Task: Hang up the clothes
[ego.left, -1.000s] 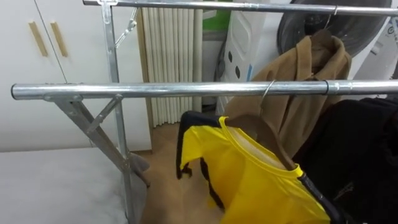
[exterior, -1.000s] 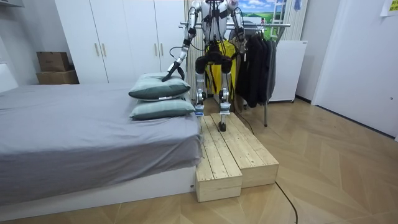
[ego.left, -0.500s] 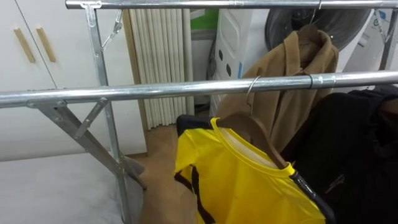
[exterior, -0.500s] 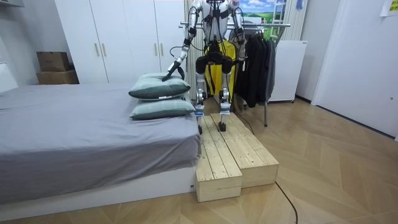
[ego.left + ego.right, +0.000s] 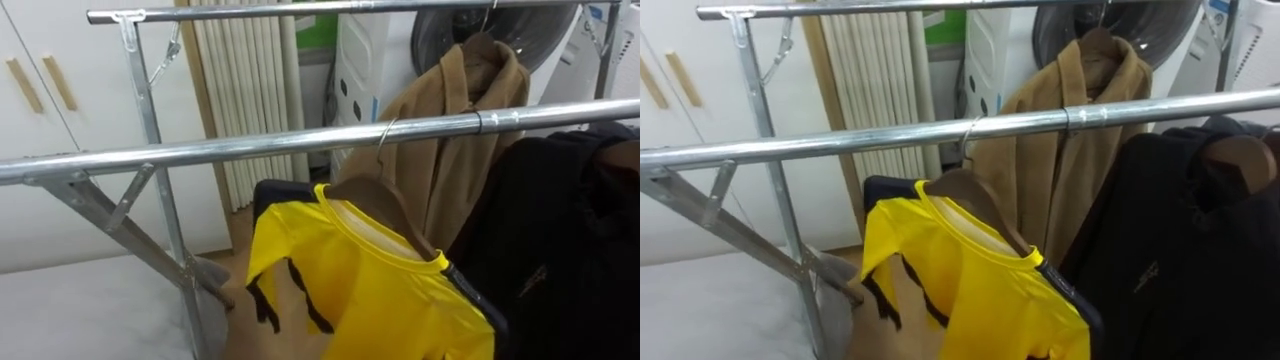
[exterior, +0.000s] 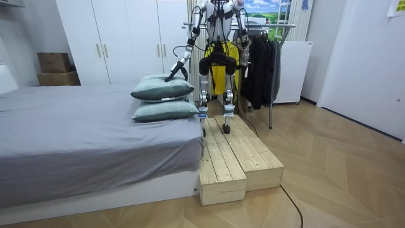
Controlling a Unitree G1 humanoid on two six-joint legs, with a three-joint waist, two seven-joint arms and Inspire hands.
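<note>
At centre frame we saw the yellow shirt hanging by its hanger from the rail, while we couldn't tell how our left hand was held.

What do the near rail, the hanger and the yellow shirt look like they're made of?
The near rail: bare metal, likely steel, by its bright silver gleam. The hanger: probably wood, brown and matte, with a metal hook. The yellow shirt: thin smooth fabric, perhaps synthetic, slightly glossy.
</note>
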